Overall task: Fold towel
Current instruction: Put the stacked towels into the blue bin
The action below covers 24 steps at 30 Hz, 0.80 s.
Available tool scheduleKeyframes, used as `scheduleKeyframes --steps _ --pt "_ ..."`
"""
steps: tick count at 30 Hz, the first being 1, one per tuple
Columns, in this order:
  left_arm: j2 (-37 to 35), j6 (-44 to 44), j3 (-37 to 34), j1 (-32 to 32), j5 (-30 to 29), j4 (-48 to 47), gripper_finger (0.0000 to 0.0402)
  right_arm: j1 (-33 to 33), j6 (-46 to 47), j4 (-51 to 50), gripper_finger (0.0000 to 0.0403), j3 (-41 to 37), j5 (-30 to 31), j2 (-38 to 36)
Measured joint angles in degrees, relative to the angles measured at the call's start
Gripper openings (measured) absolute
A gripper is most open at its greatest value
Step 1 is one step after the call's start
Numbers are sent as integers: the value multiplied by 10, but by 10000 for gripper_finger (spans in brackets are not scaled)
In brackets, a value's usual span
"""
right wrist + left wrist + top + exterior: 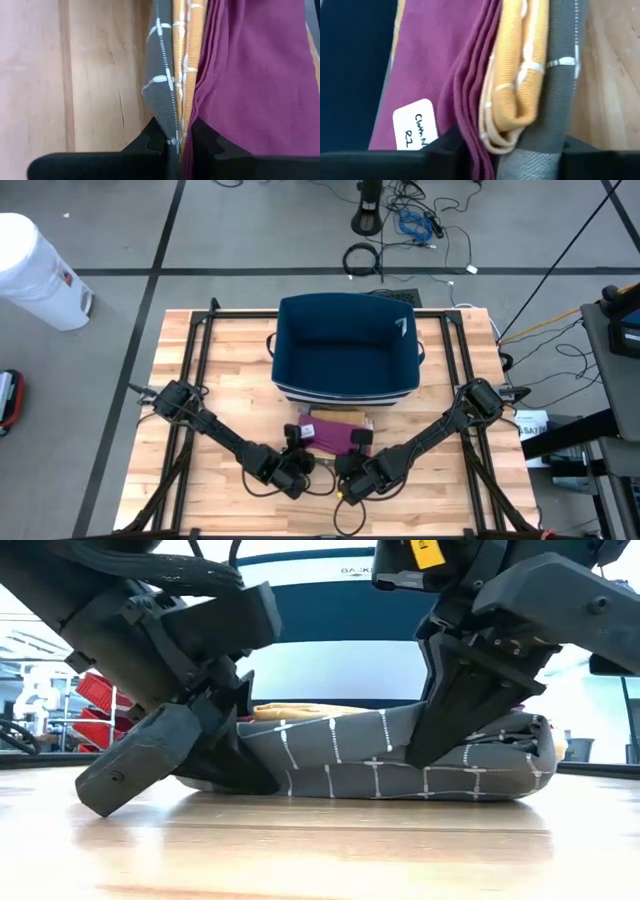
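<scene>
A white label (416, 125) on the purple cloth (427, 65) carries handwriting that starts "Cloth" with "R1" beneath; the rest is cut off. Letters reading "BA" show on the navy bin (340, 600) at the desk's rear edge; the rest is hidden.

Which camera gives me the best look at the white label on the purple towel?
The left wrist view: the white label fills a good part of the picture on the purple towel, with handwriting visible though cut off. The high view shows it only as a tiny pale patch. The low and right wrist views do not show it.
</scene>
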Motion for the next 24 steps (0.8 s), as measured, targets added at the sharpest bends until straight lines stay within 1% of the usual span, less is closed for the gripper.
scheduleKeyframes --steps 4,6,7,10,17,21,24 --pt "0 4 0 5 9 2 91 1 -2 -9 38 0 0 0" --pt "0 10 0 6 8 4 54 0 -2 -19 54 0 -3 0" --pt "0 10 0 6 8 4 45 0 -2 -24 62 0 -6 0" --pt "0 10 0 4 7 4 45 0 -1 -32 77 1 -10 0" --pt "0 10 0 4 6 7 45 4 -26 -36 84 1 -23 3" --pt "1 10 0 3 7 14 45 11 -37 -2 85 -21 -21 12" --pt "1 10 0 3 7 16 45 14 -26 8 86 -35 -18 15"
